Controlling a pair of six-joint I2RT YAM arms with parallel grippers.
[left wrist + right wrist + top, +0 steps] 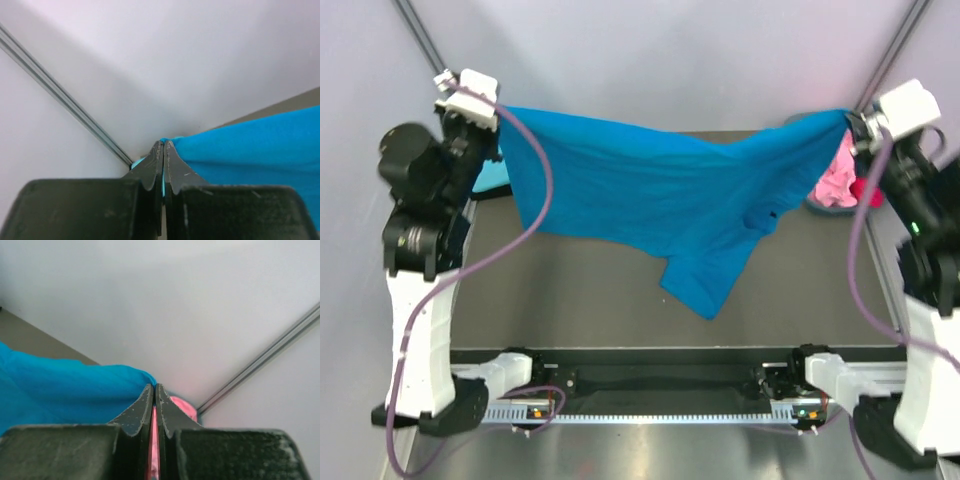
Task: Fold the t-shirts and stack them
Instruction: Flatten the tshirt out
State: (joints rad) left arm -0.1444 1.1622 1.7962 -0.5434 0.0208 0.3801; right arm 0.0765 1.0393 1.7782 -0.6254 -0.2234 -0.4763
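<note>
— At the far left corner of the desk [600, 290], what is the left gripper [163, 143] doing?

— It is pinching one corner of the bright blue t-shirt [650, 190] and holding it up off the desk. Its fingers are pressing together on the cloth with no gap showing.

— And under that arm?

— A lighter turquoise t-shirt [492, 178] is lying there. The arm is covering most of it, so only a small patch is showing.

— How is the blue one hanging across the middle?

— It is stretching between the two arms and sagging in the centre. One loose end is drooping toward the near side. I cannot tell whether that end is touching the desk.

— Further right?

— The right gripper [154, 387] is squeezing tight on the opposite corner of the blue shirt, raised like the left one. Some pink is glowing through the slit between its fingers.

— Any containers?

— A grey-blue tub [820, 207] is sitting just below that gripper. Pink t-shirts [835, 180] are bunching up in it, with a crimson t-shirt [865, 190] beside them. The blue cloth and the right arm are hiding most of the tub, so only a sliver of rim is peeking out.
</note>
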